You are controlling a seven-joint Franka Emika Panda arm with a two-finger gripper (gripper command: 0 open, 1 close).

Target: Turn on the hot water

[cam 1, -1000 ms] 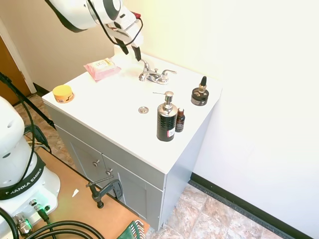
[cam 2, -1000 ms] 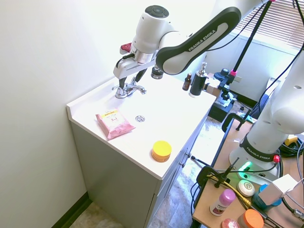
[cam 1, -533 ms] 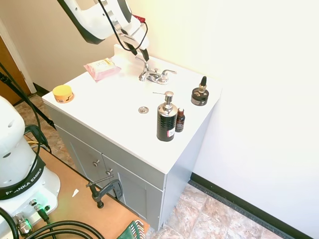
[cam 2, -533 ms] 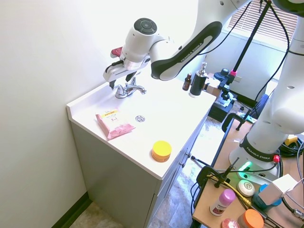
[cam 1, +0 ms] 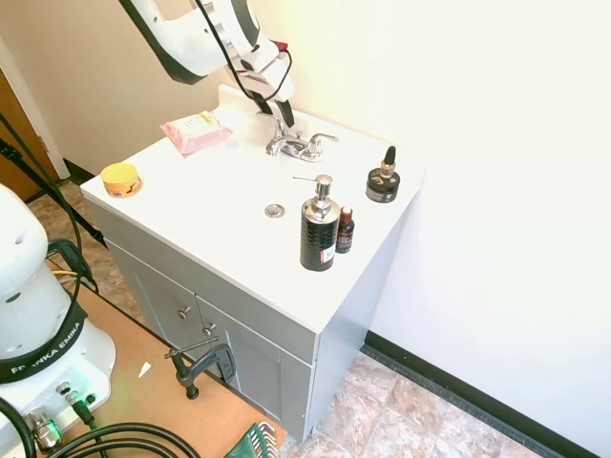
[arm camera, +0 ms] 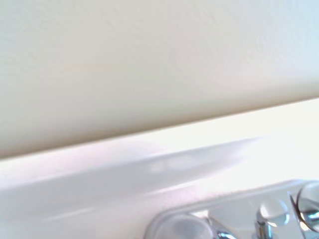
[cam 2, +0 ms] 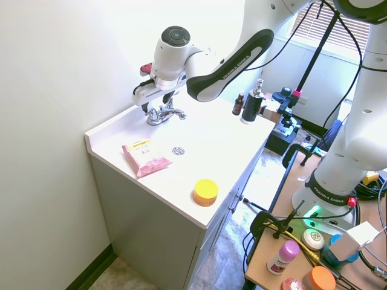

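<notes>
The small chrome faucet [cam 1: 298,145] [cam 2: 162,113] stands at the back of the white vanity top [cam 1: 220,205]. Its left-hand hot water lever [cam 1: 279,131] sticks up at the faucet's left end, and the matching right-hand lever [cam 1: 323,139] points right. My gripper [cam 1: 284,118] [cam 2: 151,104] hangs open just behind and above the left lever, close to the wall. I cannot tell whether a finger touches the lever. The wrist view shows the backsplash and a blurred faucet base [arm camera: 229,219].
A pink wipes pack [cam 1: 196,132] lies left of the faucet and a yellow jar [cam 1: 121,178] sits at the front left corner. A black pump bottle [cam 1: 319,229], a small brown bottle [cam 1: 345,231] and a black dropper jar [cam 1: 383,181] stand on the right. A drain [cam 1: 275,211] is mid-counter.
The gripper has shifted slightly toward the faucet's left lever.
</notes>
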